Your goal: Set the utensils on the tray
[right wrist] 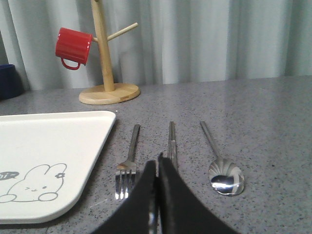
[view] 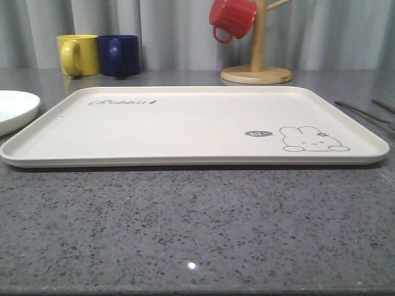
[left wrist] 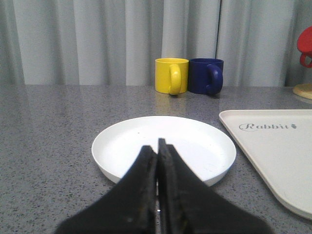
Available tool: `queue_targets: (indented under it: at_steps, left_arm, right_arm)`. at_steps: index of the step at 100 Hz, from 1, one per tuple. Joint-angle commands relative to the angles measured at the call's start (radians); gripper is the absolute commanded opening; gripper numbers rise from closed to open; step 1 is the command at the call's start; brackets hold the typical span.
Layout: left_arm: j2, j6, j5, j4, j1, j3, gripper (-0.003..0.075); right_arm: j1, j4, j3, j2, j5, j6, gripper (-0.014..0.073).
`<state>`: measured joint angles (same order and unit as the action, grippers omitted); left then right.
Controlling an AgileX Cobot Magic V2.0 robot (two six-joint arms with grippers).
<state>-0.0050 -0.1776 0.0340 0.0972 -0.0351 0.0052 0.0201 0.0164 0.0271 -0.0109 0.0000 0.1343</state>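
Observation:
The cream tray (view: pixel 185 123) with its rabbit drawing lies in the middle of the grey table, with nothing on it. To its right, on the table, lie the silver utensils: a fork (right wrist: pixel 129 158), a knife and a spoon (right wrist: pixel 222 168), side by side. Thin handles of the utensils (view: pixel 364 112) show at the front view's right edge. My right gripper (right wrist: pixel 157 163) is shut and empty, just short of the knife's near end. My left gripper (left wrist: pixel 157 146) is shut and empty, in front of the white plate (left wrist: pixel 164 146). The tray's corner (left wrist: pixel 273 146) lies beside that plate.
A white plate (view: pixel 13 108) sits left of the tray. A yellow mug (view: pixel 79 54) and a blue mug (view: pixel 119 55) stand behind it. A wooden mug tree (view: pixel 256 61) with a red mug (view: pixel 231 18) stands at the back right. Grey curtains hang behind.

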Motion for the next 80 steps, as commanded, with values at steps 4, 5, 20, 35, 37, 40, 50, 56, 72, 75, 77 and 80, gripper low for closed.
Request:
queue_targets:
  at_steps: [4,5,20,35,37,40,50,56,72,75,77,80]
  left_arm:
    - [-0.033,-0.011,-0.083,-0.003,-0.008,0.027,-0.0019]
    - [-0.033,-0.011,-0.083,-0.003,-0.008,0.027,-0.0019]
    - [-0.033,-0.011,-0.083,-0.003,-0.008,0.027,-0.0019]
    - [-0.033,-0.011,-0.083,-0.003,-0.008,0.008,-0.0019]
    - [-0.033,-0.011,-0.082,-0.003,-0.008,0.001,-0.0019]
    - [-0.033,-0.011,-0.082,-0.003,-0.008,-0.009,-0.0019]
    - [-0.025,-0.011,-0.054,-0.010,-0.008,-0.073,-0.0019]
    - [-0.006,-0.011,-0.016,-0.016,-0.008,-0.121,-0.0019]
    - [0.090,-0.011,0.139,-0.016,-0.008,-0.290,-0.0019]
    - [0.122,-0.011,0.168,-0.014,-0.008,-0.330,-0.0019]
    - [0.143,-0.011,0.190,-0.014,-0.008,-0.347,-0.0019]
    - [0.172,-0.011,0.217,-0.012,-0.008,-0.388,-0.0019]
  right_arm:
    - [-0.006,0.001,0.000,-0.018,-0.080,-0.009,-0.0069]
    - [-0.006,0.001,0.000,-0.018,-0.080,-0.009,-0.0069]
    - [-0.006,0.001,0.000,-0.018,-0.080,-0.009,-0.0069]
    - [-0.006,0.001,0.000,-0.018,-0.080,-0.009,-0.0069]
    - [-0.006,0.001,0.000,-0.018,-0.080,-0.009,-0.0069]
    - [-0.006,0.001,0.000,-0.018,-0.080,-0.009,-0.0069]
    - [-0.006,0.001,0.000,-0.018,-0.080,-0.009,-0.0069]
    - [-0.006,0.001,0.000,-0.018,-0.080,-0.009,-0.0069]
    - [-0.006,0.001,0.000,-0.018,-0.080,-0.009,-0.0069]
    - [-0.006,0.001,0.000,-0.018,-0.080,-0.009,-0.0069]
    - [-0.006,0.001,0.000,-0.018,-0.080,-0.009,-0.0069]
    - [-0.006,0.001,0.000,-0.018,-0.080,-0.009,-0.0069]
